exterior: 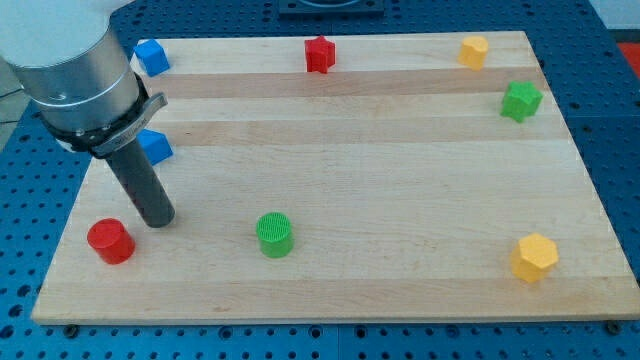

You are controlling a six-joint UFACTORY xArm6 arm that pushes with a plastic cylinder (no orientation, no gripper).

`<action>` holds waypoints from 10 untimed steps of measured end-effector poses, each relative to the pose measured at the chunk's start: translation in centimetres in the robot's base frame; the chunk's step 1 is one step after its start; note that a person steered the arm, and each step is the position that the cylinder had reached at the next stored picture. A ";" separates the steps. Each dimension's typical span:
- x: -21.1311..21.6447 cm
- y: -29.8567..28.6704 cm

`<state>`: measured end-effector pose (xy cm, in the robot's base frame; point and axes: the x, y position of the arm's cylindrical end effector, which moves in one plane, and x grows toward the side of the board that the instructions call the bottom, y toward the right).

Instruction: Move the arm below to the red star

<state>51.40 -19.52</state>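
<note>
- The wooden table (400,190) is pale, with lengthwise grain bands, and sits on a blue perforated base (620,120).
- A blue block (152,56) lies at the table's top-left corner.
- A second blue block (156,147) sits near the view's left edge, partly hidden (its exact shape cannot be made out).
- A red cylinder (110,241) stands at the bottom left.
- A green cylinder (274,234) stands to its right, well apart.
- A yellow hexagonal block (534,257) lies at the bottom right.
- A green star-like block (521,100) lies near the right edge.
- A yellow block (473,51) sits at the top right.
</note>
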 end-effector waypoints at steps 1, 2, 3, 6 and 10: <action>-0.3 -0.3; -7.0 -0.4; -7.1 -0.4; -7.2 -0.4; -13.7 20.5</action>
<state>37.72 0.96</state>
